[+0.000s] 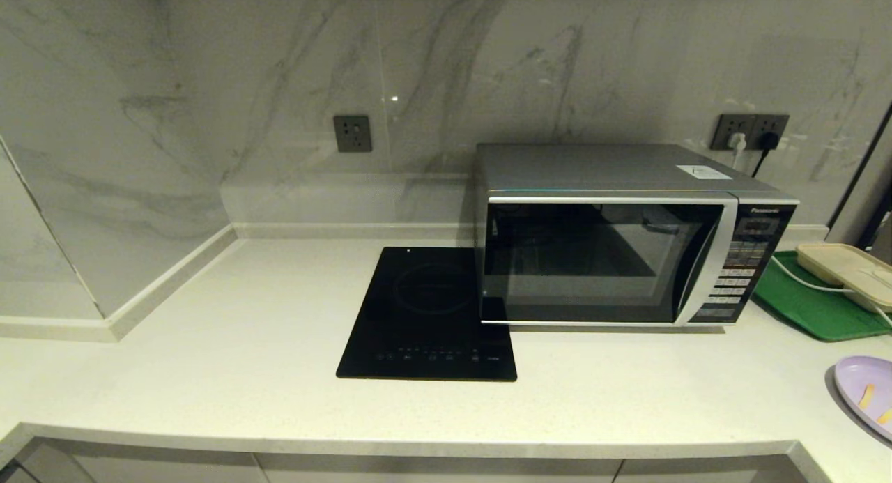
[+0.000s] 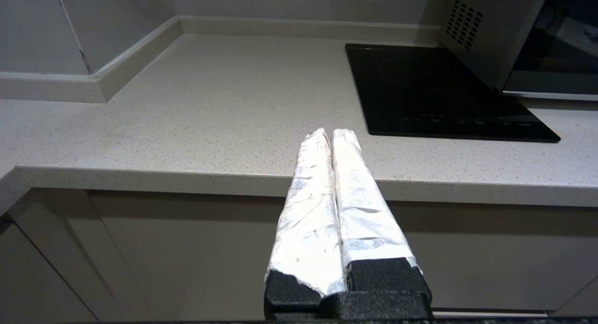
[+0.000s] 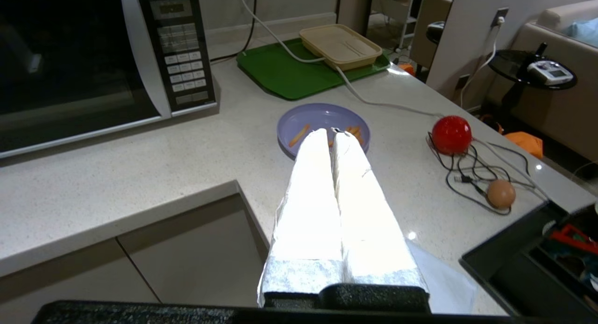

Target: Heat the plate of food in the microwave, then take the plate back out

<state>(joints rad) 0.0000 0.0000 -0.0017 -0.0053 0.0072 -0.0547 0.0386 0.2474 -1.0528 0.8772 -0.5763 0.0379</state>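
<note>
The silver Panasonic microwave (image 1: 613, 242) stands on the counter with its dark glass door closed; its keypad side shows in the right wrist view (image 3: 180, 48). The lavender plate of food (image 1: 867, 394) lies at the counter's right edge, with orange sticks on it (image 3: 322, 130). My right gripper (image 3: 331, 133) is shut and empty, held off the counter's front corner and pointing at the plate. My left gripper (image 2: 331, 134) is shut and empty, held in front of the counter edge, left of the hob. Neither arm shows in the head view.
A black glass hob (image 1: 432, 316) lies left of the microwave. A green tray (image 1: 812, 305) with a beige lidded container (image 1: 847, 270) sits right of it. A white cable (image 3: 369, 97) runs past the plate. A red ball (image 3: 451, 134), an egg-like ball (image 3: 501, 193) and black wires lie further right.
</note>
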